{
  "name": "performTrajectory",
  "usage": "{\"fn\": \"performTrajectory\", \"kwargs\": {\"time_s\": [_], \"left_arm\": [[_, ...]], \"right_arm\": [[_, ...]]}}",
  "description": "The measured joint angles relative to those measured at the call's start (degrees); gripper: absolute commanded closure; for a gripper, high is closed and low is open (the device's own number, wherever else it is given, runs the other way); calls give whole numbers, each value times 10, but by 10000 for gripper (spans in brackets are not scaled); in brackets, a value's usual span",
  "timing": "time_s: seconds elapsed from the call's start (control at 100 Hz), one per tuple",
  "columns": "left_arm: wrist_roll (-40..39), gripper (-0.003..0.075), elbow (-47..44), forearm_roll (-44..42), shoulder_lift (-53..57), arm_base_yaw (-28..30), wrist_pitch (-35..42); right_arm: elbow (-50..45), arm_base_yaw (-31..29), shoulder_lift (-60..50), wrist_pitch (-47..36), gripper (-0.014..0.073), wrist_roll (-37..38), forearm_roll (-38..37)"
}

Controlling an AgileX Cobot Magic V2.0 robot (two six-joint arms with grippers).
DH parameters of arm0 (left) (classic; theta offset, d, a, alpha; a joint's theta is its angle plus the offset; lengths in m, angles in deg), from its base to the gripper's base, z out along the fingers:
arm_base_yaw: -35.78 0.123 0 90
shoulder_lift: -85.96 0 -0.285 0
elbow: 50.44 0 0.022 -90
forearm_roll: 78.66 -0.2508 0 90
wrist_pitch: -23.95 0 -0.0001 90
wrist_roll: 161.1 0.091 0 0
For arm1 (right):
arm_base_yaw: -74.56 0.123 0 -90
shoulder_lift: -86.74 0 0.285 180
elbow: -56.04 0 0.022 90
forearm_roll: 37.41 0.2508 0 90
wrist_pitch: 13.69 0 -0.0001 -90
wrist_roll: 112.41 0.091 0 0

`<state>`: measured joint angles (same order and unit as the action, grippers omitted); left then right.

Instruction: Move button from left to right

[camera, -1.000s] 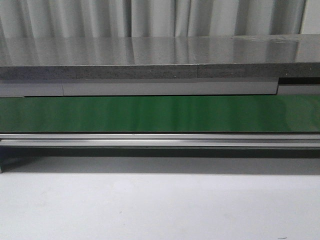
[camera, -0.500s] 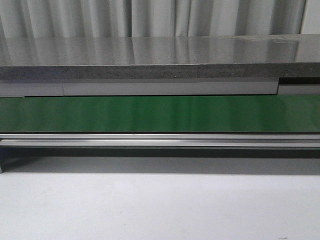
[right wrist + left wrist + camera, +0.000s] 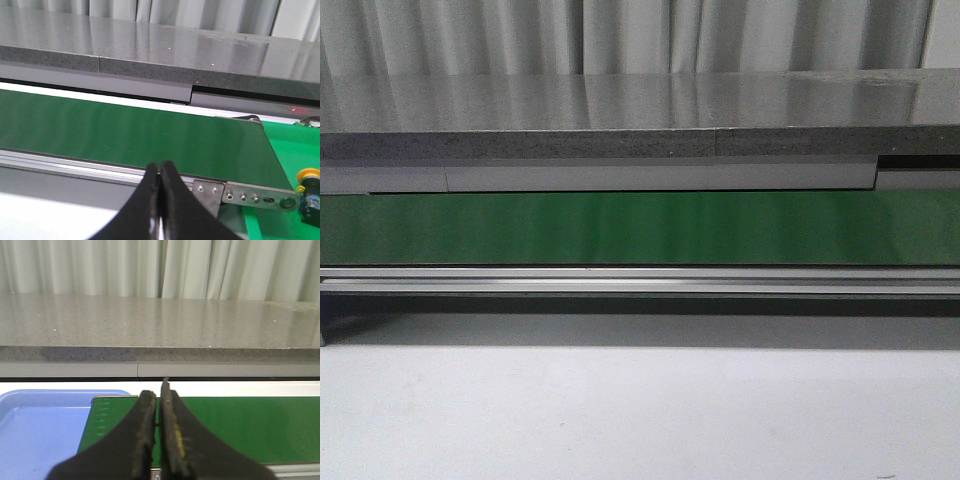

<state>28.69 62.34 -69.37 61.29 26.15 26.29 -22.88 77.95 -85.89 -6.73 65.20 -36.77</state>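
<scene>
The front camera looks level and forward, close over a white table [image 3: 640, 420] at the green belt [image 3: 640, 228] and the grey stone counter [image 3: 640, 145] behind.

Each wrist camera sits just behind its closed fingers, facing past their tips: the left over the belt's [image 3: 225, 425] blue-tray end, the right over its [image 3: 125, 130] opposite end. All three share belt and counter.

Right end effector [image 3: 160, 172] fingers pressed together, green conveyor belt [image 3: 125, 132], yellow-capped button [image 3: 309, 190] past its end
</scene>
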Motion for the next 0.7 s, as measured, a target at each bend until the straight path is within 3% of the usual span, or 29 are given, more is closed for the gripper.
{"fn": "performTrajectory", "kwargs": {"time_s": [0.7], "left_arm": [[0, 715, -6, 0, 0, 0, 3]], "right_arm": [[0, 0, 0, 0, 715, 0, 0]]}}
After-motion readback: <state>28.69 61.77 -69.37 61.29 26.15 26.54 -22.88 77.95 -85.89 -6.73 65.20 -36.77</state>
